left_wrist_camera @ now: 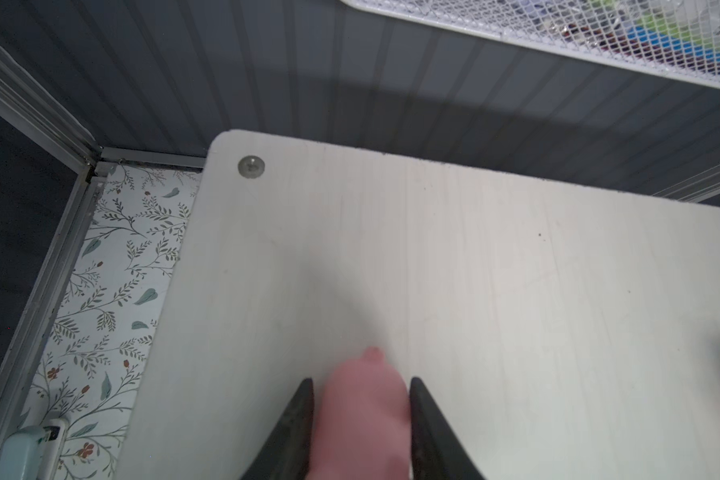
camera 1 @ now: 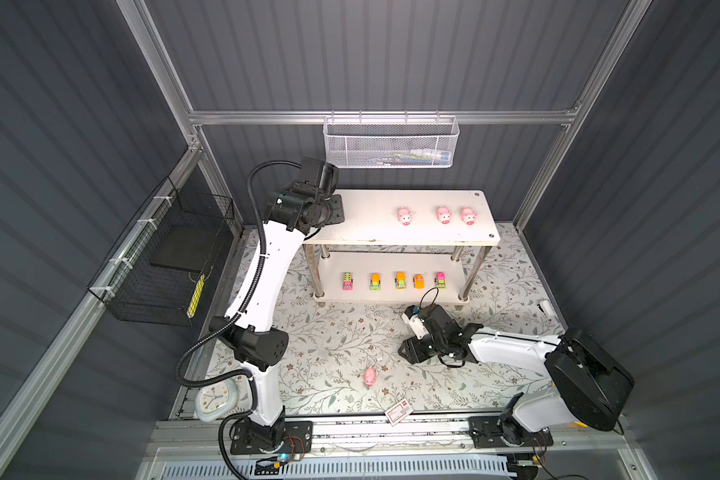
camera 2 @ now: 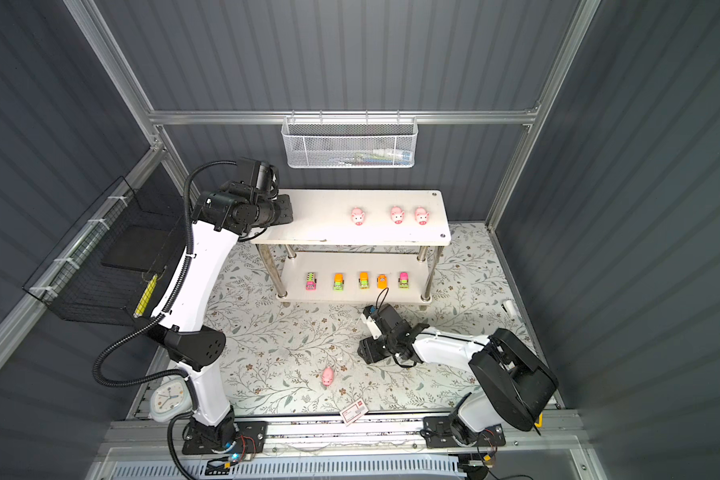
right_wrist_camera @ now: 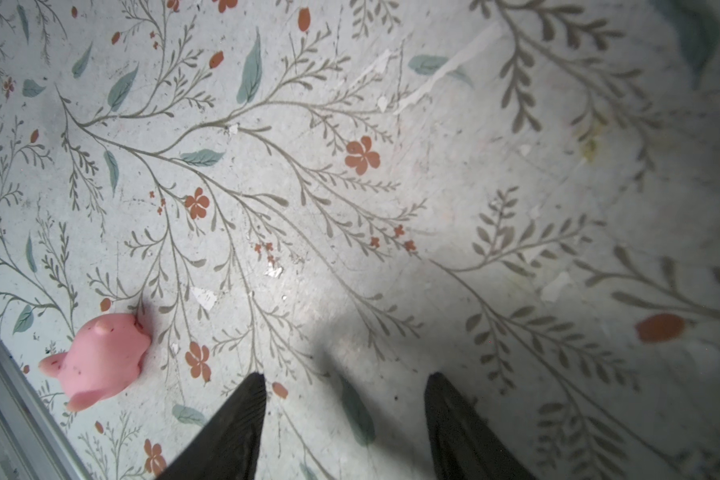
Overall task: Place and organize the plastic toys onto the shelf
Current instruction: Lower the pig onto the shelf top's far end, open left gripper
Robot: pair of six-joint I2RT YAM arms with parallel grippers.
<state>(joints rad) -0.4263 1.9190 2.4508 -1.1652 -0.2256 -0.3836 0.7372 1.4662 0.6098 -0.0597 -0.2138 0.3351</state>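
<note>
Floral-patterned desk [camera 1: 329, 340] fills the floor of a grey-panelled cell, and the shelf [camera 1: 362, 232] stands on it toward 12 o'clock.

The left claw [left_wrist_camera: 361, 384] pinches a held pig [left_wrist_camera: 362, 415], one dark finger against each pink flank. It hangs over the shelf's top board near the 9 o'clock end. The toy is blurred, and I cannot tell whether it touches the board. Along the same board toward 3 o'clock stand three pigs [camera 1: 405, 216] [camera 1: 444, 215] [camera 1: 469, 216], snouts toward 6 o'clock, the last two close together. On the lower board, five cars [camera 1: 347, 281] [camera 1: 375, 281] [camera 1: 400, 280] [camera 1: 419, 281] [camera 1: 440, 280] sit in a row: pink at both ends, orange and lime between.

The right claw [right_wrist_camera: 346, 378] is spread wide and empty, low over the desk, at 6 o'clock from the shelf's right half. The loose pig [right_wrist_camera: 96, 361] rests on the desk at about 7 o'clock from it, apart from both fingers.

Farther out, a red-and-white card [camera 1: 399, 412] lies at the desk's 6 o'clock edge. A pale clock [camera 1: 215, 401] sits at the 7 o'clock corner, a white mesh basket [camera 1: 391, 143] hangs at 12 o'clock, and a black wire basket [camera 1: 163, 266] hangs at 9 o'clock.
</note>
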